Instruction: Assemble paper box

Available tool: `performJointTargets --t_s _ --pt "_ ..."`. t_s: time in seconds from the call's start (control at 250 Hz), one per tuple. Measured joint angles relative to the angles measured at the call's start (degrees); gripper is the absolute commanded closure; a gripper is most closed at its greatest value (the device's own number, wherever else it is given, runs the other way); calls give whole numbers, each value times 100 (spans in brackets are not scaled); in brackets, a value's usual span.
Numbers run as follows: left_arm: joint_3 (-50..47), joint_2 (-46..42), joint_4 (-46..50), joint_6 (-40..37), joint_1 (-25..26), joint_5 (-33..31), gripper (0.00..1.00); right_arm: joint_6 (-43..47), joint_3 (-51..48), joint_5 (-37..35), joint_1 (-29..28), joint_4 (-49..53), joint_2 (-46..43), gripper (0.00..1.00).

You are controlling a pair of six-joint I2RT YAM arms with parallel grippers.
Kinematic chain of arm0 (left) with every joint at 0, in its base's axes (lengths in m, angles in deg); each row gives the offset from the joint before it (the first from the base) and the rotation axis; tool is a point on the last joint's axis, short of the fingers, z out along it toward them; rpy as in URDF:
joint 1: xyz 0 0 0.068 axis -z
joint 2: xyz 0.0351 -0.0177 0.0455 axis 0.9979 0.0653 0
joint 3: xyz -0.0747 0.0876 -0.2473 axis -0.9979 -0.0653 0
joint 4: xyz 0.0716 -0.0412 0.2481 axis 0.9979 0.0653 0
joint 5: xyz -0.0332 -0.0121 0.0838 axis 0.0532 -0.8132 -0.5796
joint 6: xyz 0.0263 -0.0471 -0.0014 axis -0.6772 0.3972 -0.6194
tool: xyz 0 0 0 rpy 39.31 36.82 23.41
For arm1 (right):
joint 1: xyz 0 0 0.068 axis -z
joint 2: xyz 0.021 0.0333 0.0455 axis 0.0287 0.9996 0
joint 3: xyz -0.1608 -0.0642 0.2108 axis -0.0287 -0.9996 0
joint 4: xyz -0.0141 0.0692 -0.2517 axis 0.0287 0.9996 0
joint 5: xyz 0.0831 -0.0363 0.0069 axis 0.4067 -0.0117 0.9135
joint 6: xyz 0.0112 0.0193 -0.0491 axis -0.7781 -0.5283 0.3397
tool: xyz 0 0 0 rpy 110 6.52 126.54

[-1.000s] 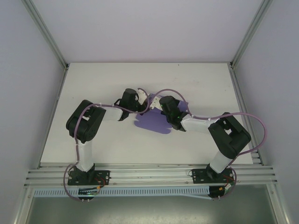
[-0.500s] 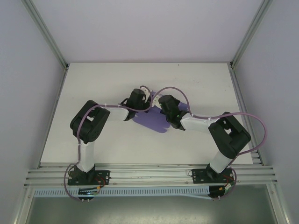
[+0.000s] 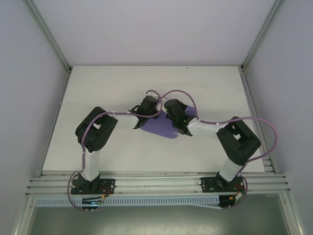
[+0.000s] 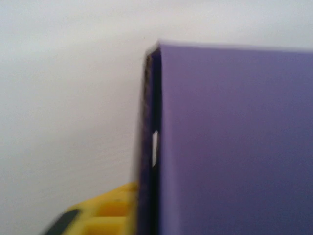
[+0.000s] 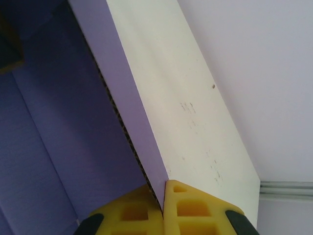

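Right claw (image 5: 162, 197) is clamped tight on a wall edge of the paper box (image 3: 159, 128), near the middle of the bench (image 3: 98, 88). Left claw (image 3: 152, 106) sits alongside; a purple panel hides its far finger, so its grip cannot be told. Opposed pulls could crease or tear the board.

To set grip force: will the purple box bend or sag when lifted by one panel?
Probably fairly stiff: the paper box shows a fluted edge. Likely light, being thin sheet. The right gripper pinches only one panel, so the folds may hinge.
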Motion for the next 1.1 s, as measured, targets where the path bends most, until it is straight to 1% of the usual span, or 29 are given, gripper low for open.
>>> performJointTargets --t_s 0.032,0.072,0.196,0.288,0.34,0.404,0.444,0.608,0.683,0.747,0.811,0.851,0.927,0.999,1.063,1.099 --pt "-72 -4 2 0 -20 35 71 2 0 66 -37 4 -2 100" --pt "-146 -15 -17 -2 -31 63 74 4 -2 66 -85 22 -2 100" --pt "-166 -74 81 -15 -35 68 75 4 -11 70 -98 24 -4 100" --pt "-72 -79 232 -57 -35 85 69 2 -28 68 -98 20 -13 100" --pt "-57 -101 289 -92 -35 131 60 2 -48 72 -98 2 -26 100" --pt "-57 -151 376 -118 -35 157 59 2 -48 90 -98 2 -31 100" --pt "-63 -201 452 -144 -35 164 56 2 -50 109 -98 2 -31 100" --pt "-299 -584 621 -197 -35 142 57 2 -50 267 -111 26 -31 100" --pt "-376 -739 667 -232 -42 151 56 0 -52 334 -133 55 -31 100" --pt "-468 -833 656 -251 -70 223 50 0 -63 387 -142 61 -31 100" --pt "-664 -962 584 -282 -127 424 48 2 -85 439 -149 81 -31 100" --pt "-822 -1054 516 -332 -160 601 41 2 -101 503 -157 111 -31 100" --pt "-1073 -1217 413 -420 -192 942 35 4 -127 555 -181 170 -31 100" --pt "-1169 -1318 361 -509 -210 1239 33 4 -127 564 -192 199 -31 100" --pt "-1182 -1381 297 -553 -210 1434 27 2 -127 564 -201 201 -31 100" --pt "-1193 -1429 267 -573 -210 1523 20 4 -127 560 -201 199 -31 100"
